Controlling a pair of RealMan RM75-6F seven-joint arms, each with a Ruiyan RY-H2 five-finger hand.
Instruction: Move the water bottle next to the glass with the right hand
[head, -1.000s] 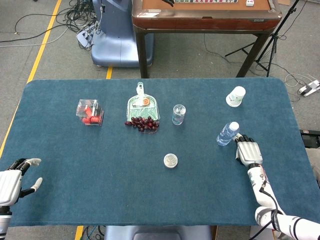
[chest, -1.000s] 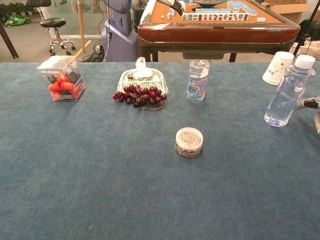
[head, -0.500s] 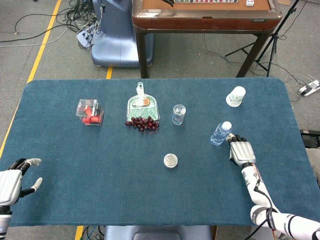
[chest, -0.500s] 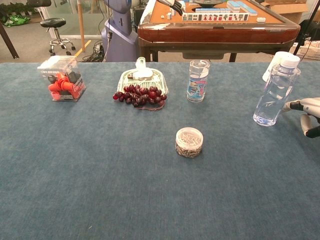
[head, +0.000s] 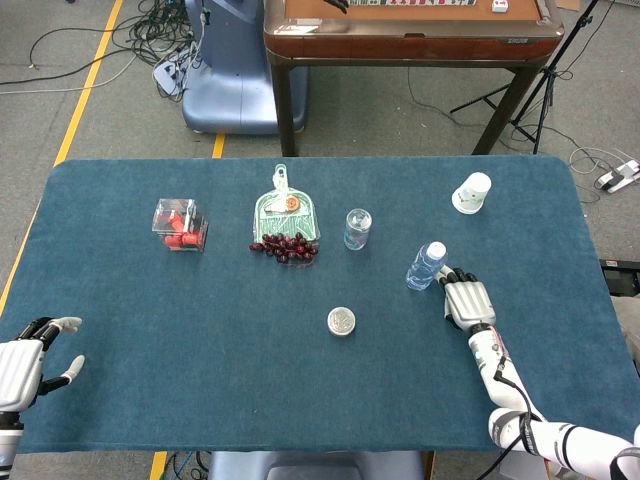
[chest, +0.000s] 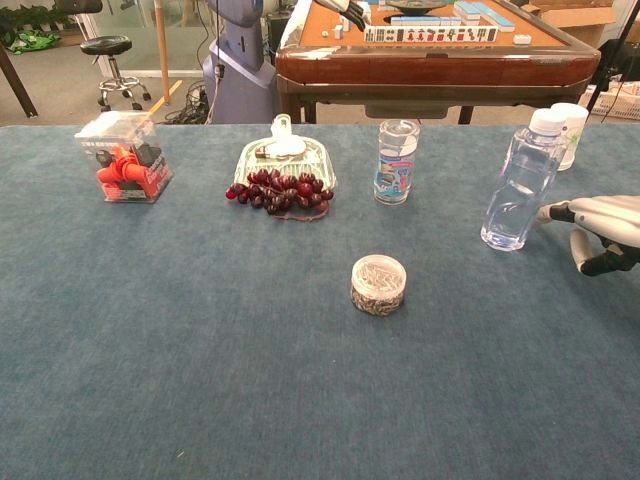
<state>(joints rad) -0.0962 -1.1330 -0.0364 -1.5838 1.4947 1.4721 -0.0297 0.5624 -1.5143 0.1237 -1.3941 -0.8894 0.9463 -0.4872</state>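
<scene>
The clear water bottle (head: 424, 266) (chest: 517, 192) with a white cap stands upright on the blue table, right of the glass (head: 357, 229) (chest: 397, 161) and a little nearer to me. My right hand (head: 468, 301) (chest: 598, 225) lies just to the bottle's right. Its fingertips touch the bottle's side low down, and the fingers are stretched out beside the bottle rather than wrapped around it. My left hand (head: 25, 360) hovers at the table's near left corner with its fingers apart and nothing in it.
A small round tin (head: 341, 321) (chest: 379, 284) sits in front of the glass. Grapes (head: 285, 246) and a green dustpan (head: 285, 212) lie left of the glass. A clear box (head: 180, 224) stands further left, and a paper cup (head: 472, 192) at the back right.
The bottle has slid leftward toward the glass, still upright, with my right hand following against its right side. The left hand has not moved.
</scene>
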